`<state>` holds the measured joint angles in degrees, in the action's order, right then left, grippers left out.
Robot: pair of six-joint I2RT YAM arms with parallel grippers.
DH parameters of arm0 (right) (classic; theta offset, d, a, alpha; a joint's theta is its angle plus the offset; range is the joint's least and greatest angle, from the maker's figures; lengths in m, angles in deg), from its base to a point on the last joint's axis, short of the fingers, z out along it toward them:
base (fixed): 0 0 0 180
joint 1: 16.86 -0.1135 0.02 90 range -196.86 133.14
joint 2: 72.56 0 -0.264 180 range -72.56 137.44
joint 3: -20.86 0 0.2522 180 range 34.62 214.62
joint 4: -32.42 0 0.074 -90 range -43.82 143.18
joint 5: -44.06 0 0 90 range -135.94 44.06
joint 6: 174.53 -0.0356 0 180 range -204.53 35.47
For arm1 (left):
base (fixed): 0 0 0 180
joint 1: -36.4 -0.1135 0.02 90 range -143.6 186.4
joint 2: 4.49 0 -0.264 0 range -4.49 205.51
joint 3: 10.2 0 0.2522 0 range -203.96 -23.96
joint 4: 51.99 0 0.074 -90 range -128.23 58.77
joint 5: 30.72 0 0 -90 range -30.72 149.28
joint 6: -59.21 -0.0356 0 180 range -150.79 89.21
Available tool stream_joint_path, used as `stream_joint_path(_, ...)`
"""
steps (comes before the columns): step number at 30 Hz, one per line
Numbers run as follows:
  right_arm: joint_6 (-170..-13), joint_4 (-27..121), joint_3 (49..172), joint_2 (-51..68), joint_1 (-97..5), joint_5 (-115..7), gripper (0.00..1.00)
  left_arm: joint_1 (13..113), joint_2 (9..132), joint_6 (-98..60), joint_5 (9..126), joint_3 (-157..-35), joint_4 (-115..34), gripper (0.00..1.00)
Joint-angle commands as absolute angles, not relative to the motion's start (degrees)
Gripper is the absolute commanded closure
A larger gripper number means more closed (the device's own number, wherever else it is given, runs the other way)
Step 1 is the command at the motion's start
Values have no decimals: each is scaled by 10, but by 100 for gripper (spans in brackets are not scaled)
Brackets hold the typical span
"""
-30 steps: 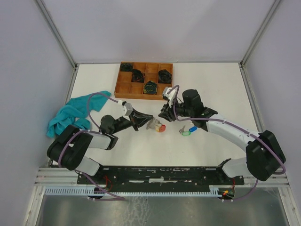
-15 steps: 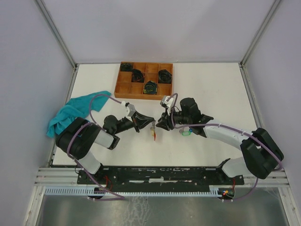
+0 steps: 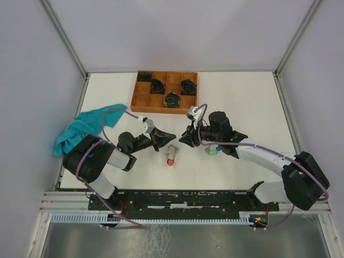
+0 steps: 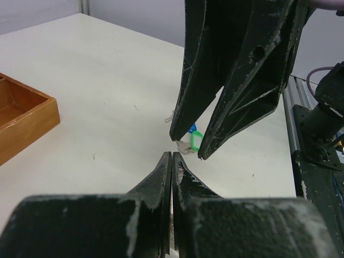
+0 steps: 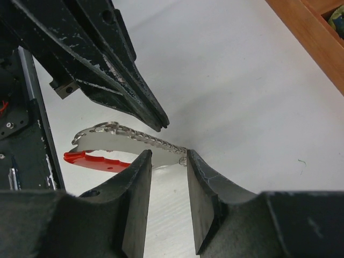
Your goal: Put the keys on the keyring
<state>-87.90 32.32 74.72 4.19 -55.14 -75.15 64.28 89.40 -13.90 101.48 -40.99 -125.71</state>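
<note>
The keyring, a flat silver piece with a short chain and a red tag, hangs in the air from my left gripper just below both gripper tips. In the right wrist view the keyring hangs just past my fingertips. My right gripper is open with the keyring's silver end showing between its fingers. My left gripper is shut on the keyring's thin end and points at the right one, almost tip to tip. Keys with green and blue tags lie beside the right arm. The green tag shows between the right gripper's fingers.
A wooden compartment tray with black coiled bundles stands at the back; its corner shows in the left wrist view. A teal cloth lies at the left edge of the table.
The keyring has gone from beside the left gripper's tip, through hanging between the two grippers, to hanging turned to the lower left. The right gripper came down towards the left one.
</note>
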Motion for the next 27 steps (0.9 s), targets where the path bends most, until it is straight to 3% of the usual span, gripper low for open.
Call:
stream_joint_path(1,-956,380,801,20,-552,-706,59,645,866,-131,1019,-403,-1373,97)
stream_joint_path(9,-1026,491,847,56,-589,-673,53,645,871,-91,974,-387,-1373,97)
stream_joint_path(13,-1023,489,837,74,-607,-637,50,644,847,-50,880,-357,-1347,82)
stream_joint_path(21,-1009,478,883,194,-706,-597,48,644,635,-58,661,-381,-865,67)
stream_joint_path(27,-1017,453,941,282,-759,-594,50,643,504,6,510,-362,-679,52)
